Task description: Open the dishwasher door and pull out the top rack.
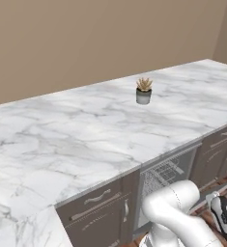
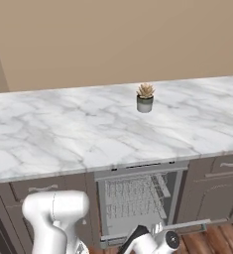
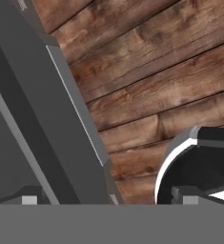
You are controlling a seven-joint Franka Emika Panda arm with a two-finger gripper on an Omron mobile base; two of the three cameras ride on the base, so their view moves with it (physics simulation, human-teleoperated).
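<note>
- The dishwasher door (image 2: 152,233) is only partly open, still tilted in front of the cavity; in the right base view its front edge runs along the bottom of the opening, above the wooden floor (image 2: 212,243).
- The top rack (image 2: 135,191) sits inside the cavity under the marble counter (image 2: 63,134), its pale wire tines upright; from this angle it looks to be still mostly pushed in, though that is hard to judge.
- In the left base view the rack (image 1: 163,174) shows through the opening between the brown cabinets (image 1: 98,210).
- The gripper (image 3: 108,200) hangs low by the open door. In the hand view only the two small finger tips (image 3: 29,199) peek up at the bottom edge, well apart across the picture, with nothing seen held between them; how wide the jaws stand I cannot tell for sure.
- Just ahead of the jaws, toward one side, a dark grey slanted panel (image 3: 42,119) with a lighter edge runs diagonally; it is probably the door's edge.
- Beyond the jaws on the other side lie the floor planks (image 3: 156,71).
- A small potted succulent (image 2: 145,97) stands on the counter, well above and behind the gripper.
</note>
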